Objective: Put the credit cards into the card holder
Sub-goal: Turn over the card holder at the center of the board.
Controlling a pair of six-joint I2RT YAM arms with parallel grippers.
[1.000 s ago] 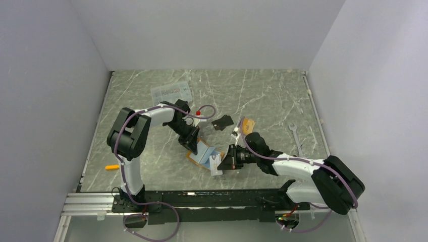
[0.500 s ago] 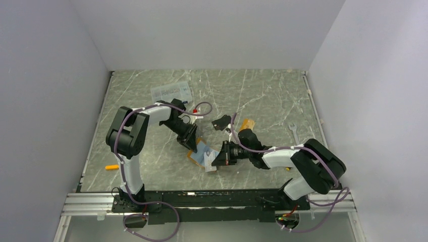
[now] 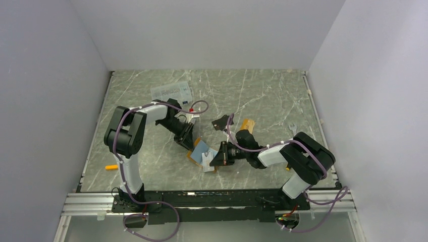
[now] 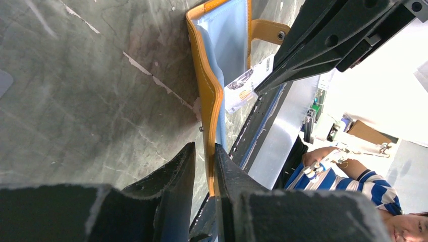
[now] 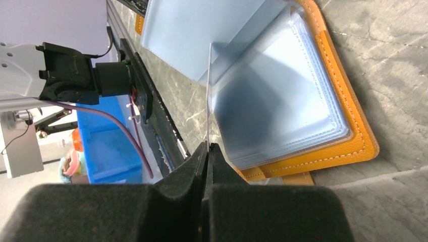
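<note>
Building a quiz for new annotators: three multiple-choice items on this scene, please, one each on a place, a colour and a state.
1. Where is the black card? A in the clear box; B on the table beyond the card holder; C under the wrench.
2. Colour of the card holder's lining? A red; B green; C pale blue.
3. The right gripper is: A shut on a pale card; B wide open; C shut on the wrench.
B: it lies on the marble. C: the open pages show it. A: it pinches the card's edge.
</note>
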